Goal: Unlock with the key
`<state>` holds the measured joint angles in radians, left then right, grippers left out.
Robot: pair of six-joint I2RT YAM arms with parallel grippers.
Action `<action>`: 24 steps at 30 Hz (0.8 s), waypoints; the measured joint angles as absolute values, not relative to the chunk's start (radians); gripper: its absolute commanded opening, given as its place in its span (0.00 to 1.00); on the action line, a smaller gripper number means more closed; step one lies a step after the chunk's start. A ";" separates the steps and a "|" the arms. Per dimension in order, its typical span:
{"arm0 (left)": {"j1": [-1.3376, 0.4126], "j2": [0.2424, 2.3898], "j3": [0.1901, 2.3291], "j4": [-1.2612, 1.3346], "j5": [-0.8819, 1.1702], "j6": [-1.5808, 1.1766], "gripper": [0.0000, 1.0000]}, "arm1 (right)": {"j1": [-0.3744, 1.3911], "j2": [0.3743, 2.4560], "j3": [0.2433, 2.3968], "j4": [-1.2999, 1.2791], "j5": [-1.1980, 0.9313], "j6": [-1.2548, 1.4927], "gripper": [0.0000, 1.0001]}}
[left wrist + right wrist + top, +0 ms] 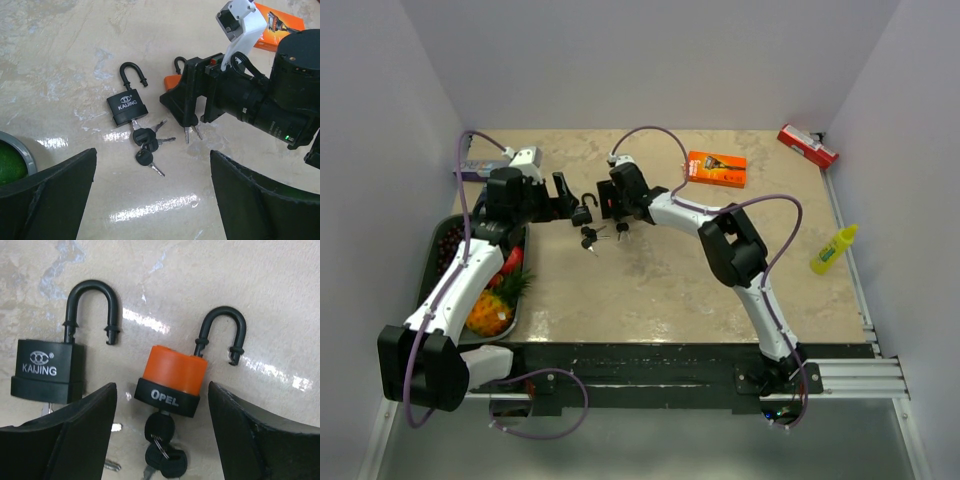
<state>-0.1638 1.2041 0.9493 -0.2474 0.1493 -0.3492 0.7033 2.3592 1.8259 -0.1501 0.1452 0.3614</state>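
Lying on a pale marbled desk (650, 290) are two padlocks, side by side and a little apart, both with their black shackles sprung out of the body on one side. The black padlock (47, 372), marked KAIJING, lies on the left in the right wrist view. A key is pushed into its underside, and a bunch of black-headed keys (147, 145) trails from it across the desk.

The orange padlock (173, 377) has a black base marked OPEL. It lies just to the right of the black one, with its own black-headed key (160, 427) in the keyhole and two more hanging from the same ring.

The right tool (605, 200) is low over the orange padlock. Its fingers are spread wide to either side of the lock's base, with a visible gap on each side, so it grips nothing. The left tool (152, 200) faces it from the other side, its fingers also spread wide and empty, with the black padlock and its keys lying on the desk ahead of them.

Farther back on the desk lies a flat orange box (716, 168), and a red packet (807, 146) sits in the far right corner. A yellow bottle (833, 250) lies near the right edge. At the left edge, a grey tray (26, 157) holds fruit, including a pineapple (490, 312).
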 measured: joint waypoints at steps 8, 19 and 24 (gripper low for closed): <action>-0.164 1.179 0.914 -0.235 0.142 -0.346 0.99 | 0.645 2.227 1.680 -0.155 0.083 0.376 0.78; -0.164 0.943 0.835 -0.155 0.081 -0.328 0.99 | 0.541 1.704 1.288 -0.073 0.134 0.402 0.78; -0.164 0.846 0.799 -0.089 0.079 -0.300 0.99 | 0.556 1.413 1.151 -0.076 0.215 0.399 0.78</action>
<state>-0.1638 0.8455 0.7994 -0.0891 0.0788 -0.3004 0.5564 1.4128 1.1515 -0.0761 0.2153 0.3988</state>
